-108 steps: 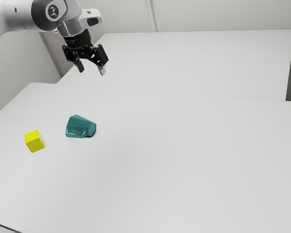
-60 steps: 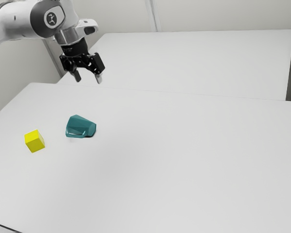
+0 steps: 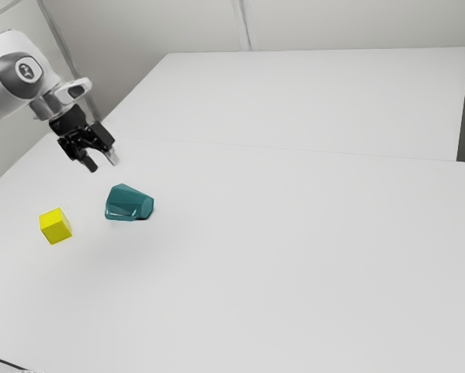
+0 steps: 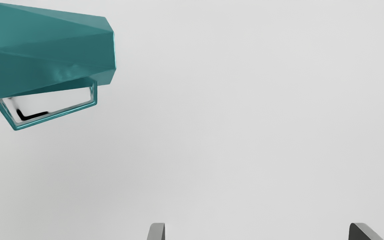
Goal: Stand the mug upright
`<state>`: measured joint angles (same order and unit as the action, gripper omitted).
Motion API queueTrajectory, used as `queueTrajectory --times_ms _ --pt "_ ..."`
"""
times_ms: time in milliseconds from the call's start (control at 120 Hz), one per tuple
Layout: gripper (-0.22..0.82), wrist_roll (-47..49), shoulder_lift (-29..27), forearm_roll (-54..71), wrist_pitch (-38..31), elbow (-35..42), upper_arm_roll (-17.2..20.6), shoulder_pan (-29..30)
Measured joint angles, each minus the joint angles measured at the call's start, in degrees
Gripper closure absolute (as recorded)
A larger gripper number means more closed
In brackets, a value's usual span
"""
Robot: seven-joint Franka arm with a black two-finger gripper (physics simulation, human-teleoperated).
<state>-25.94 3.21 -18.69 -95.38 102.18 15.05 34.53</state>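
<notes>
Mug: teal, faceted, lying on its side on the counter [image 3: 294, 256]; the mug [image 3: 130, 203] has its wide end toward the exterior view's left and its narrower end toward the exterior view's right
Mug handle: an angular loop; in the wrist view the handle [image 4: 57, 115] runs along the side of the mug nearer the fingers [image 4: 157, 231]
Claw: released, its two fingers standing well apart; the claw [image 3: 102, 162] hangs in the air near the mug, above it and toward the exterior view's left
Arm: the white arm [image 3: 1, 89] comes in from the exterior view's upper left, its hand tilted
Yellow cube: the nearest neighbour, a small cube [image 3: 55, 226] on the counter, off the mug's wide end toward the exterior view's left; a bare gap lies between the two
Counter: plain and pale, with a thin seam across its far part; the wrist view shows its smooth top around the mug
Walls: light grey wall [image 3: 356, 23] behind the counter, with an upright strip [image 3: 245, 25] on it
</notes>
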Motion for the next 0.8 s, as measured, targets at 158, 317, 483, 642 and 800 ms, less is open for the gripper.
queueTrajectory --times_ms 158,317,483,642,800 --pt "0.00 -8.6 6.4 -4.1 -0.3 -2.4 -0.1 8.9" --pt "0.00 -14.8 15.1 -7.0 -0.4 -8.9 -0.2 10.9" --pt "0.00 -19.7 23.0 -8.2 -0.6 -15.0 -0.2 11.3" --pt "0.00 -23.4 29.8 -10.1 -0.6 -19.9 -0.2 12.5" --pt "0.00 -26.2 32.9 -12.3 -0.8 -21.4 -0.2 12.6"
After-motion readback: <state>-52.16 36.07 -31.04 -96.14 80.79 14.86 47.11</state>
